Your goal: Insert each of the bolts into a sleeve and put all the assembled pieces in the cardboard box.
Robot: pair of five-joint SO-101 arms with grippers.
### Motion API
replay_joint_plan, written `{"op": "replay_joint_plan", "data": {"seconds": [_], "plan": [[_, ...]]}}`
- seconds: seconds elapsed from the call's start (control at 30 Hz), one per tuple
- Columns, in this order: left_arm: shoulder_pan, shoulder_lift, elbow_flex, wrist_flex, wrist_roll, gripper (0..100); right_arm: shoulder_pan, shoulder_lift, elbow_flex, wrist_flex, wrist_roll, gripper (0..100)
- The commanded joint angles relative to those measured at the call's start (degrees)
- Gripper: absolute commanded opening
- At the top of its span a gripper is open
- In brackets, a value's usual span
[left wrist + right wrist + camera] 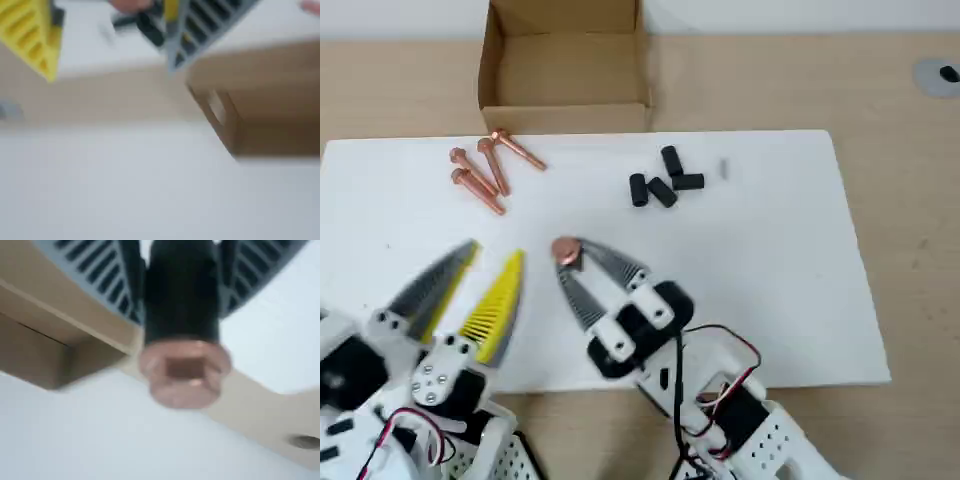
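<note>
The right claw (pixel 570 257) is closed narrow on a sleeved bolt (pixel 182 315). In the right wrist view its 2 grey fingers (pixel 95 270) press the black sleeve from either side, and the copper head sticks out past the fingertips. In the high view that head sits right at the claw's tips, over the left-middle of the white board (pixel 770 300).

The left claw (pixel 493 252) stands wide. Its 1 yellow finger (pixel 500 295) and 1 grey finger (pixel 435 280) are spread apart with nothing between them. It is over the near left part of the board, just left of the right claw.

4 loose bolts (pixel 485 168) lie bunched on the far left of the board, well apart from both claws. 4 loose sleeves (pixel 665 182) lie clustered at the far middle of the board, right of the bolts and beyond the right claw.

The cardboard box (pixel 565 118) stands open on the wooden table (pixel 900 200), just past the board's far edge and behind the bolts. It is well apart from the sleeved bolt.
</note>
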Motion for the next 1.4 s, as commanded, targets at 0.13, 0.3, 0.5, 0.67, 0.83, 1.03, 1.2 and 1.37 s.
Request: {"op": "replay_joint_plan", "data": {"seconds": [0.13,0.3,0.5,0.67,0.83,1.03,1.2,1.37], "plan": [[-17.14,6.99,-0.26,-0.53,3.43,16,7.78,-4.26,-5.32,-1.41,0.35,0.9],[-24.79,12.0,5.71,0.44,6.07,16,10.68,10.33,-17.19,-1.58,1.67,0.9],[-28.75,12.79,14.86,-0.35,5.89,16,18.51,42.68,-43.91,-5.19,-4.92,0.9],[-28.92,13.14,17.23,-0.35,3.16,16,20.44,68.18,-66.77,-5.19,-10.99,0.9],[-28.92,13.14,17.14,-0.35,-7.3,16,20.44,89.27,-88.57,-0.44,-17.85,0.9],[-28.84,13.14,17.58,-0.44,-12.22,16,22.81,111.69,-112.66,5.98,-25.67,0.9],[-28.84,13.14,22.51,-4.31,-12.04,16,24.13,128.22,-131.21,12.4,-25.85,0.9],[-29.01,13.14,25.76,-4.84,-12.31,16,25.27,144.84,-150.73,17.93,-25.85,0.9]]}}
